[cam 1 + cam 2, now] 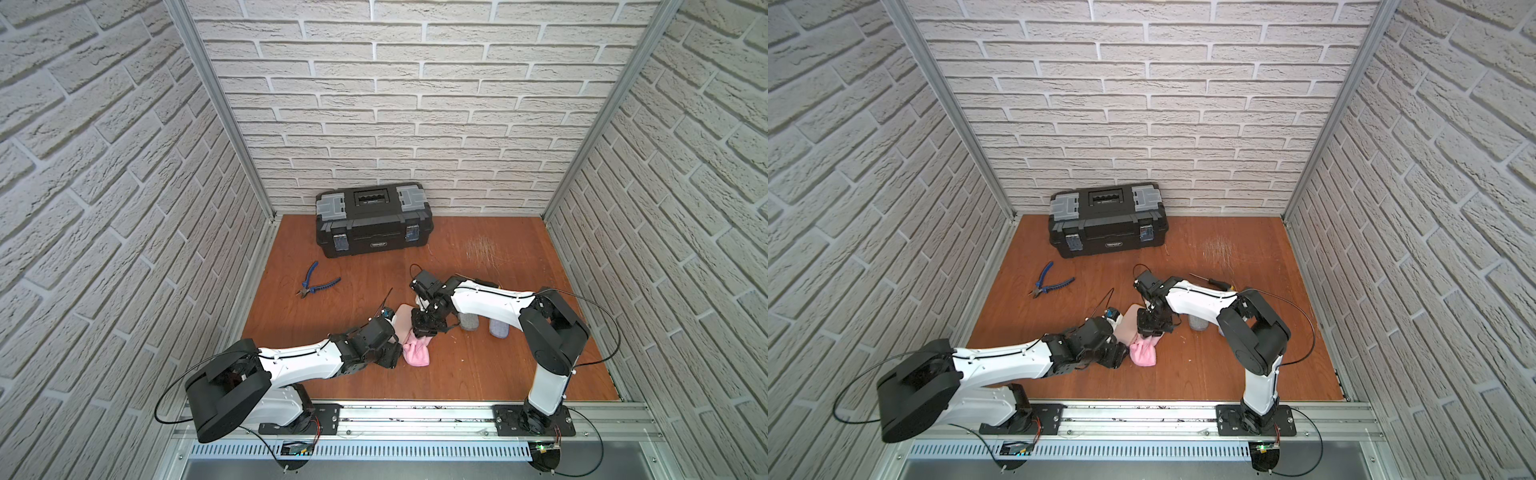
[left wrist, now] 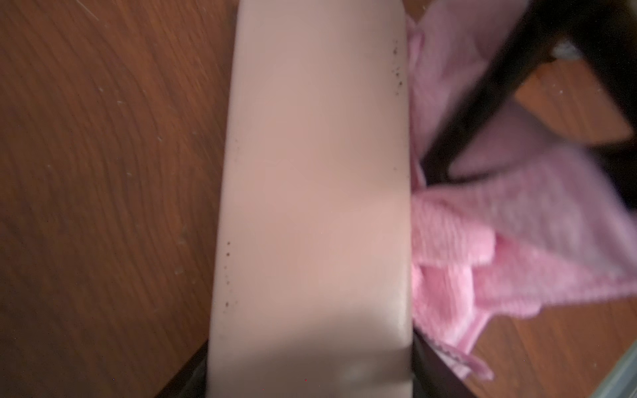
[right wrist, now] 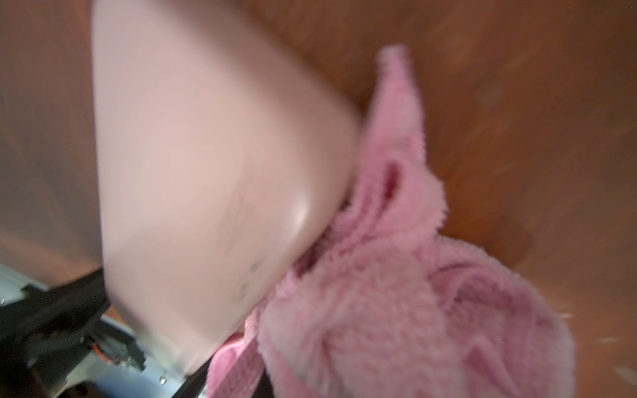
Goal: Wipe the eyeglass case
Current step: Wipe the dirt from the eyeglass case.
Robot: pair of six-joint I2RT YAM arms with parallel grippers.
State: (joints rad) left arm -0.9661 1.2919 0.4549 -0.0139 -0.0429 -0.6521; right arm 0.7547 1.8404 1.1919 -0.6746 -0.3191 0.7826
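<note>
Gripping one end of the eyeglass case (image 1: 405, 318) with my left jaws, clamped on its two long sides. Well out to their left lie the blue-handled pliers (image 1: 318, 284), apart from everything, and farther back the black toolbox (image 1: 374, 220) stands against the wall.

In the left wrist view the case (image 2: 310, 189) runs straight out ahead of those jaws, pale pink, with dark specks along both long edges. Whether it rests on the tabletop (image 1: 457, 374) or hangs just above it, I cannot tell.

Pressed against the case's right edge is the pink cloth (image 2: 482, 241), bunched and folded. My right jaws are closed tight on that cloth (image 1: 417, 351), coming down from above, just beside the case. The right wrist view, blurred, shows the cloth (image 3: 396, 310) touching the case (image 3: 206, 172).

Just right of those jaws, two grey pieces (image 1: 469, 321) sit half under my right arm.
</note>
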